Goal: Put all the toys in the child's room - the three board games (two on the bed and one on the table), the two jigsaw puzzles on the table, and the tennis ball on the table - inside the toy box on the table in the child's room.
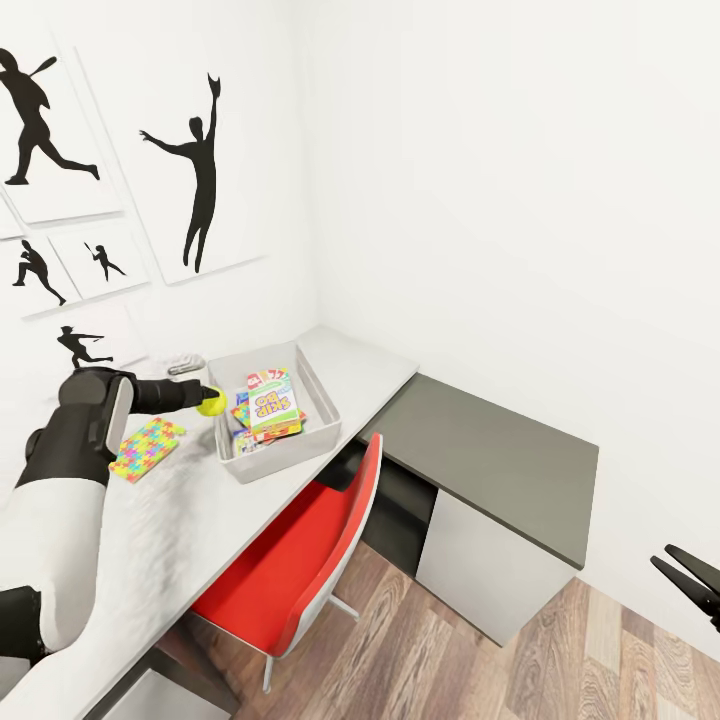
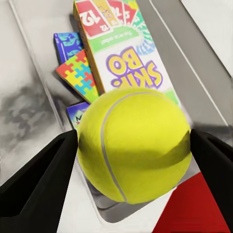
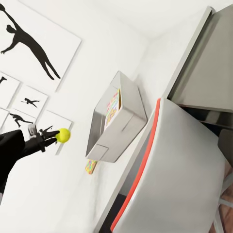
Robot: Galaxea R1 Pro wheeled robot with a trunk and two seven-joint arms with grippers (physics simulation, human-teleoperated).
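Tennis ball (image 2: 133,144) sits clamped between the two dark fingers (image 2: 36,182) of my left gripper (image 1: 207,400), one pad on each flank, its white seam curving across the face toward me. Beyond my fingertips lies the toy box (image 1: 325,420), and I hold the ball just over its near wall. Inside it, straight ahead of the ball, the SKIP-BO board game (image 2: 124,53) rests on top, with a blue game box (image 2: 68,43) and one jigsaw puzzle (image 2: 80,73) poking out beside and under it. The other jigsaw puzzle (image 1: 147,447) lies on the table (image 1: 200,520), behind and to one side of my fingers, apart from the bin.

I judge the ball light, springy and felt-covered, so it grips well across its widest part, where I have it now; it would bounce or roll if let go from high up, so a low release onto the flat boxes seems wise. The remaining puzzle looks thin, stiff and flat against the desk, best taken by an edge.

My right gripper (image 1: 695,580) hangs well away to the right, fingers spread, holding nothing.
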